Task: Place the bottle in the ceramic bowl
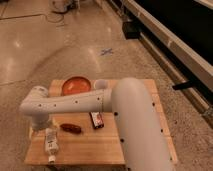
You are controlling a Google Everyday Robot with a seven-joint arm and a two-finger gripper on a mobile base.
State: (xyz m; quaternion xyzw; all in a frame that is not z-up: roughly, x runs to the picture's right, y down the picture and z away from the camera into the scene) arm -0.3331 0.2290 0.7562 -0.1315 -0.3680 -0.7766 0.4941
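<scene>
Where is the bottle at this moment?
In the camera view the bottle lies at the near left corner of the table, beside a small brown object, with the gripper close to its far end.
</scene>
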